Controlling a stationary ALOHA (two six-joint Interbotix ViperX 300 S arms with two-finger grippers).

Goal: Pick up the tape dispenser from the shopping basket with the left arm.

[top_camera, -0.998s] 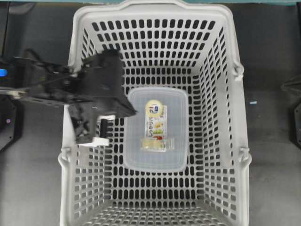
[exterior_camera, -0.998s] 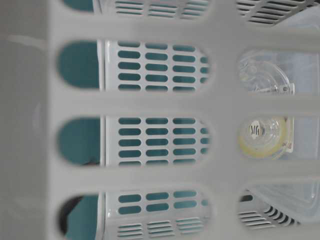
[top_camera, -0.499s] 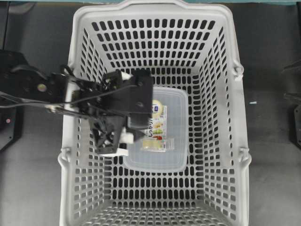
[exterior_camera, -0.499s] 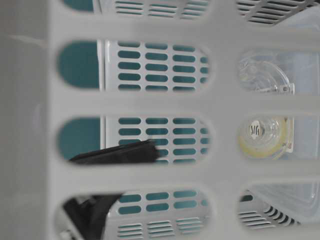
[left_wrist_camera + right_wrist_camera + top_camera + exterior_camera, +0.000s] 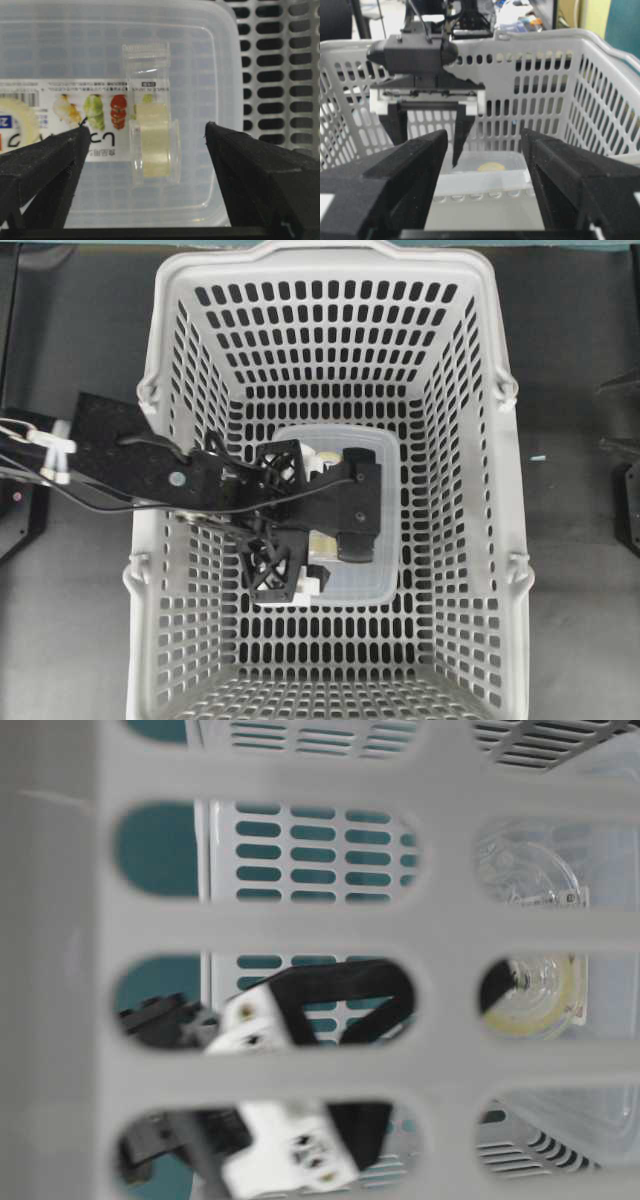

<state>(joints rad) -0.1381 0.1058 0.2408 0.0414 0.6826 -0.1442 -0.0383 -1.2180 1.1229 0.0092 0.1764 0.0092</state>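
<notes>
The tape dispenser (image 5: pixel 152 145) lies flat on a clear lidded container (image 5: pixel 60 50) on the floor of the shopping basket (image 5: pixel 470 390). Its pale-yellow roll and clear piece sit at one end of the white printed card. My left gripper (image 5: pixel 146 127) hangs open over it, jaws spread wide to either side of the roll end and touching nothing. From overhead the left arm (image 5: pixel 345 505) covers most of the dispenser. The right wrist view shows the left arm's fingers (image 5: pixel 462 130) just above the lid. My right gripper (image 5: pixel 484 137) is open and empty, outside the basket.
The container (image 5: pixel 385 540) takes up the middle of the basket floor. Slotted walls rise on all sides, and the left arm reaches over the left rim (image 5: pixel 150 400). Through the slots at table level I see the roll (image 5: pixel 540 995) and the arm (image 5: pixel 330 990).
The left arm has swung right from the basket's left wall to above the container. Its jaws stayed wide open, and it now hides the dispenser from overhead.
</notes>
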